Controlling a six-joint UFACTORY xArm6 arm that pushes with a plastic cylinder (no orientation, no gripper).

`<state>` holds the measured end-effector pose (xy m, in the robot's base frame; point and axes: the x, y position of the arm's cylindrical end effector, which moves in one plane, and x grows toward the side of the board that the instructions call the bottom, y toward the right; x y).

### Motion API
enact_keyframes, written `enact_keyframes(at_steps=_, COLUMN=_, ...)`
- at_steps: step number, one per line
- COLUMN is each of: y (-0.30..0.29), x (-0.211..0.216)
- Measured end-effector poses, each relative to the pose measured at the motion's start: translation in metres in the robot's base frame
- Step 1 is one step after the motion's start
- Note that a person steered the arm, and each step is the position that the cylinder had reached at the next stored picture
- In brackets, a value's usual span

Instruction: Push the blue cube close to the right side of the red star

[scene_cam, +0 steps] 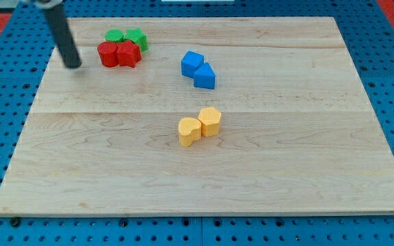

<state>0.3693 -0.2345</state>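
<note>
Eight small coloured blocks on wooden board [306,137]: bare rod tip [74,65], no claw, just left of red cylinder [128,53]; blue cube [191,63] farther right, unpushed.

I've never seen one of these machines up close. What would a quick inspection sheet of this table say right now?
Surface: pale wooden board, lying flat.
Job's things: two blue blocks touching, midway across, in the view's upper part; which one is the cube is hard to tell. Two red blocks touching at top left; the star is the right-hand one.
Clutter: two green blocks just behind the red ones; two yellow blocks touching, mid-board.
Grippers: none; my tip is moving, left of the red blocks, apart from them.
Cables: nothing seen.
Surroundings: blue pegboard around the board.
</note>
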Motion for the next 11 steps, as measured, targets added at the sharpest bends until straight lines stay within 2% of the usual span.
enact_keyframes(at_steps=1, y=0.107, x=0.032)
enact_keyframes(at_steps=2, y=0.250, x=0.039)
enact_keyframes(at_steps=3, y=0.353, x=0.013)
enact_keyframes(at_steps=4, y=0.316, x=-0.012)
enact_keyframes(at_steps=6, y=0.206, x=-0.021)
enact_keyframes(at_steps=7, y=0.176, x=-0.023)
enact_keyframes(at_steps=8, y=0.153, x=-0.047)
enact_keyframes(at_steps=9, y=0.180, x=-0.022)
enact_keyframes(at_steps=10, y=0.214, x=-0.062)
enact_keyframes(at_steps=11, y=0.218, x=-0.098)
